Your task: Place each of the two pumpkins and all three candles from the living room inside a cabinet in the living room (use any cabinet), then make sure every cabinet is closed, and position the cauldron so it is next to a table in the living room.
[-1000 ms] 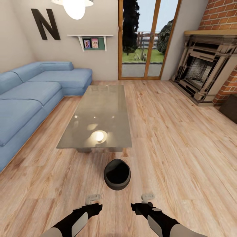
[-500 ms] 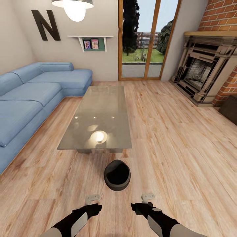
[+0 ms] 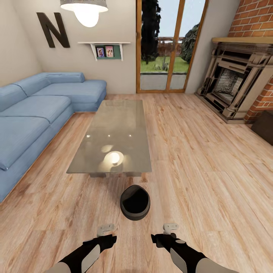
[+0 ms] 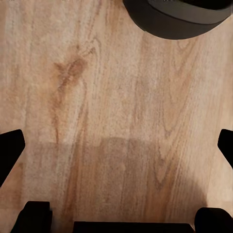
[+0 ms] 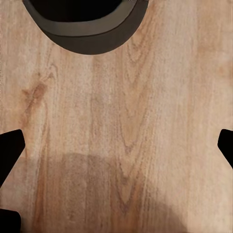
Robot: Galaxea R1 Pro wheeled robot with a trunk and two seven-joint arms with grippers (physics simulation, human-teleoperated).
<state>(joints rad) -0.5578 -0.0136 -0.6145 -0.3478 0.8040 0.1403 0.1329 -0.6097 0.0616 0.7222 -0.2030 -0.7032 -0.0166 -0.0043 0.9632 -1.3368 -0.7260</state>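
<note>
The matte-black cauldron (image 3: 135, 203) stands on the wood floor just off the near end of the grey glossy table (image 3: 113, 140), a small strip of floor between them. Its rim also shows in the left wrist view (image 4: 177, 17) and the right wrist view (image 5: 85, 24). My left gripper (image 3: 106, 232) and right gripper (image 3: 169, 231) hover low over the floor, short of the cauldron on either side. Both are open, fingers spread wide, with nothing between them. The pumpkins and candles are out of view.
A blue corner sofa (image 3: 34, 113) runs along the left of the table. A fireplace (image 3: 235, 81) and a dark low piece of furniture (image 3: 265, 127) stand at the right. Glass doors (image 3: 167, 45) are at the back. Open floor lies right of the table.
The whole picture has shifted slightly downward, so the camera has moved a little. The cauldron, table and both grippers keep their places relative to one another.
</note>
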